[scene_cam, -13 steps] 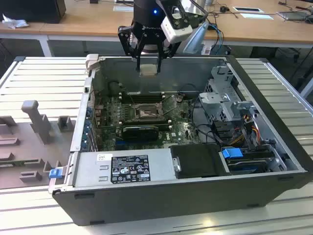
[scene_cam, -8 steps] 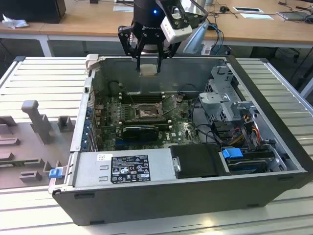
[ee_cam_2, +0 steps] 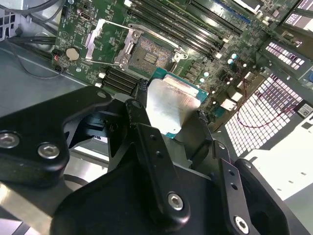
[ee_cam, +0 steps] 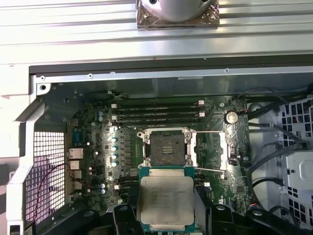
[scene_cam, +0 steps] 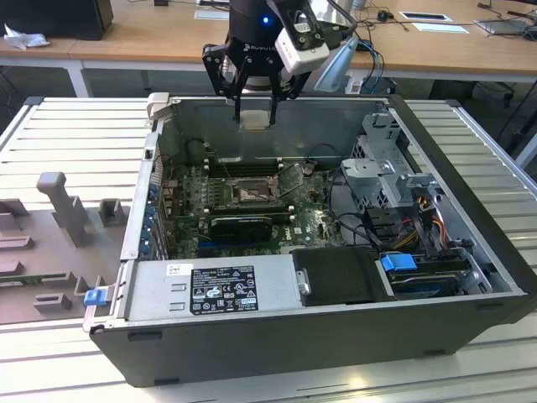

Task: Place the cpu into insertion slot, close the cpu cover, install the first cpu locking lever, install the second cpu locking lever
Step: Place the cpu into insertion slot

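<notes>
My gripper [scene_cam: 254, 113] hangs above the open computer case and is shut on the cpu [scene_cam: 254, 119]. In both wrist views the cpu [ee_cam: 166, 200] shows its pale silvery top with a green edge, clamped between the black fingers [ee_cam_2: 141, 93]. It is well above the board, not touching it. The insertion slot [ee_cam: 166, 147] lies bare on the green board, its dark contact field [ee_cam_2: 149, 56] exposed. The cpu cover [ee_cam: 191, 147] stands swung open at one side of the slot [scene_cam: 249, 195]. Thin wire levers [ee_cam: 210, 132] are released beside it.
Long black memory slots [ee_cam: 159, 110] run beside the socket. A drive cage with cables [scene_cam: 394, 180] fills the exterior view's right of the case, and a power supply [scene_cam: 222, 290] sits at the front. The case wall [scene_cam: 277, 113] is just behind the gripper. Grey fixtures [scene_cam: 63, 201] stand outside the case on the exterior view's left.
</notes>
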